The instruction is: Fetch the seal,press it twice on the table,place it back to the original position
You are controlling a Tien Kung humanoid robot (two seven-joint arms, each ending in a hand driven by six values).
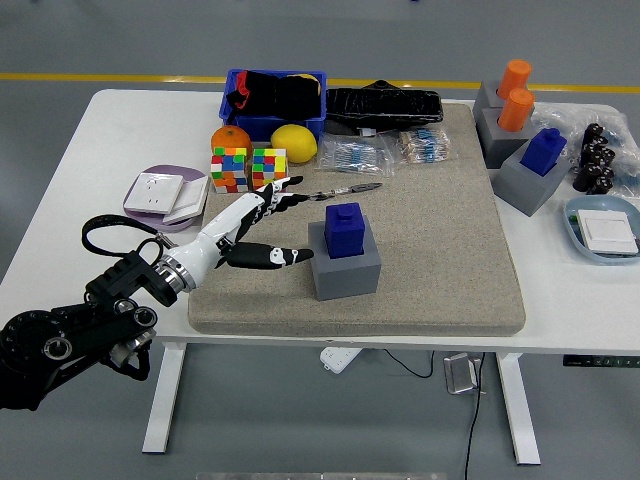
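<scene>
One blue block-shaped seal (345, 229) stands in its grey square holder (345, 268) near the mat's (440, 260) middle. The left hand (262, 227), fingers spread and empty, reaches just left of it. Two colourful puzzle cubes (248, 168) lie farther left; one more blue and two orange seals stand far right.

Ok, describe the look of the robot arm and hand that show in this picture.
The left arm is bulky and black, with round silver joint fittings and a black cable looping above the forearm. A ribbed metallic wrist ring joins it to the left hand, which has a white shell and five slim fingers banded black and white, dark at the tips.
</scene>
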